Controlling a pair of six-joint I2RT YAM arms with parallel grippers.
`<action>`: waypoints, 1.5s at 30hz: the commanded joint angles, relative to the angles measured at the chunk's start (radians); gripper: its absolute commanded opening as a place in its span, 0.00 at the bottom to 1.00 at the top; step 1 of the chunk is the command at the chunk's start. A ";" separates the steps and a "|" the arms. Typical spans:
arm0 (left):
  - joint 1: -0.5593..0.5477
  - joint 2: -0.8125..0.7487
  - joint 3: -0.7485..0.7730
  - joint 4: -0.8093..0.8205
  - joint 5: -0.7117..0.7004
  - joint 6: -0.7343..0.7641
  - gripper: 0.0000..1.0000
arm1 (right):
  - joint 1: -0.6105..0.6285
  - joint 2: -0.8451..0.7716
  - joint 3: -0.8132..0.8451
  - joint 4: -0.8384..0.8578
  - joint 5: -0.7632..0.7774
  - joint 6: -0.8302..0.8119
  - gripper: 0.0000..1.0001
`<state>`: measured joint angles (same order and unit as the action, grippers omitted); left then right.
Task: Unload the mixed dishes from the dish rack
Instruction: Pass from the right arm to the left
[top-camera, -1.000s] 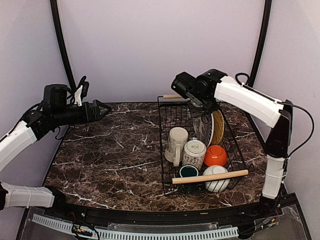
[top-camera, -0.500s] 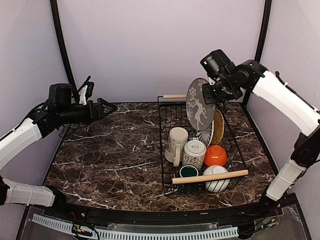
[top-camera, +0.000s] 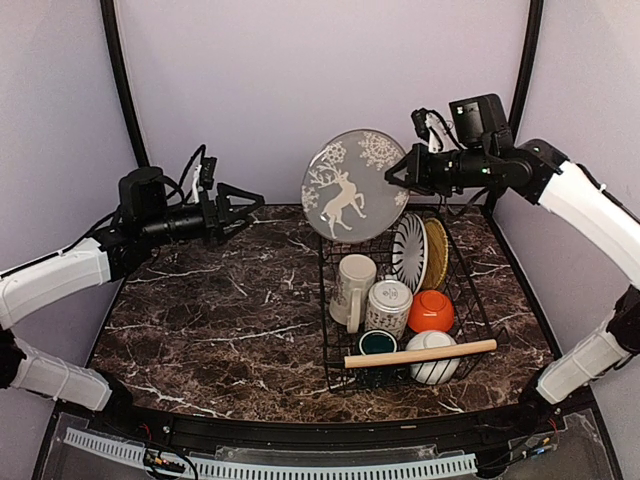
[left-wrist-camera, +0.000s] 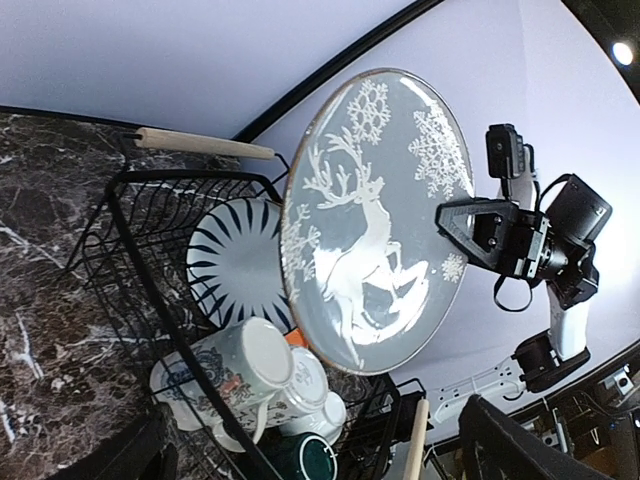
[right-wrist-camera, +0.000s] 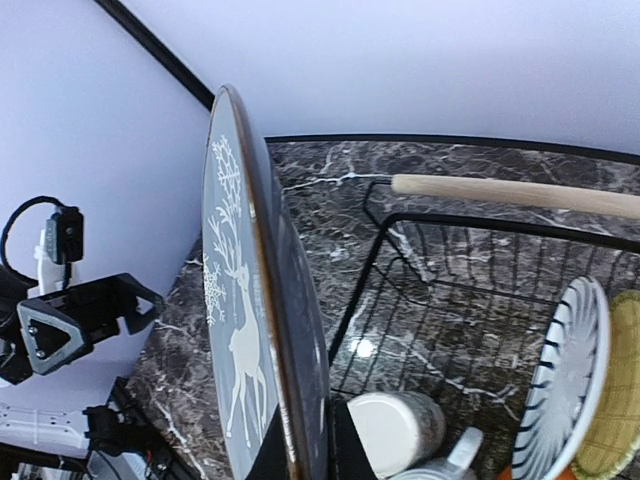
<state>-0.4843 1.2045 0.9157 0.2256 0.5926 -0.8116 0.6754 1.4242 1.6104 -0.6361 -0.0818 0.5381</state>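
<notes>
Grey round plate with a white reindeer and snowflakes hangs upright in the air over the far left corner of the large black wire dish rack with wooden rod handles. Your right gripper is clamped on its right edge. Your left gripper hovers above the dark marble table, left of that plate and apart from it, jaws spread wide toward it and holding nothing. Inside the rack you have a dark-and-white radial-striped plate standing on edge, a yellow-green plate just beside it on the right, a cream mug, a patterned white mug, an orange bowl, a small dark green cup and a white bowl under the near handle.
</notes>
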 joint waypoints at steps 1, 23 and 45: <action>-0.057 0.039 0.049 0.116 -0.003 -0.042 0.96 | -0.001 0.008 -0.030 0.341 -0.200 0.137 0.00; -0.097 0.039 0.012 0.107 -0.169 -0.083 0.45 | 0.000 0.128 -0.161 0.703 -0.446 0.338 0.00; -0.048 0.022 0.014 0.029 -0.149 -0.182 0.01 | -0.012 0.127 -0.225 0.661 -0.430 0.286 0.70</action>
<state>-0.5648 1.2549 0.9394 0.2684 0.4213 -0.9897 0.6731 1.5787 1.3758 -0.0021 -0.5388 0.8635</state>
